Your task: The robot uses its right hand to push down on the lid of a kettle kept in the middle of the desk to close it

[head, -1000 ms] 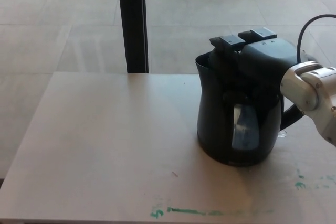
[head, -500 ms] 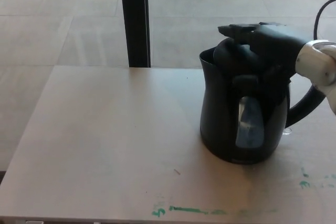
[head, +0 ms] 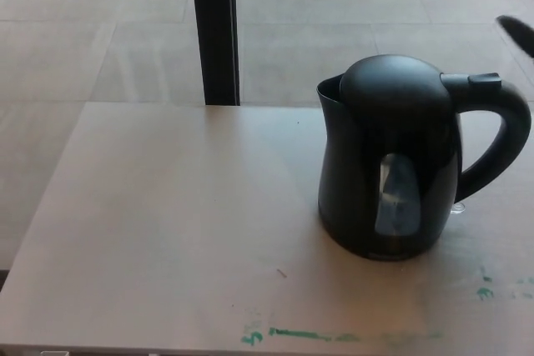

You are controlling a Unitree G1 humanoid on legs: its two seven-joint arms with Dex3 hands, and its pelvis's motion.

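A black electric kettle [head: 388,160] stands upright on the pale desk [head: 158,231], right of its middle. Its domed lid [head: 390,82] lies down flush on the body, with the spout toward the left and the handle [head: 503,135] to the right. A water window shows on the front. Of my right hand [head: 518,33] only two blurred dark parts show at the top right edge, apart from each other, above and beyond the handle, touching nothing. My left hand does not show.
A black vertical post [head: 214,31] stands behind the desk's far edge, with tiled floor beyond. Green paint marks [head: 334,337] run along the desk's front edge.
My right hand, which lay on top of the lid, has lifted away up and to the right, almost out of the picture. The lid now sits down flat on the kettle.
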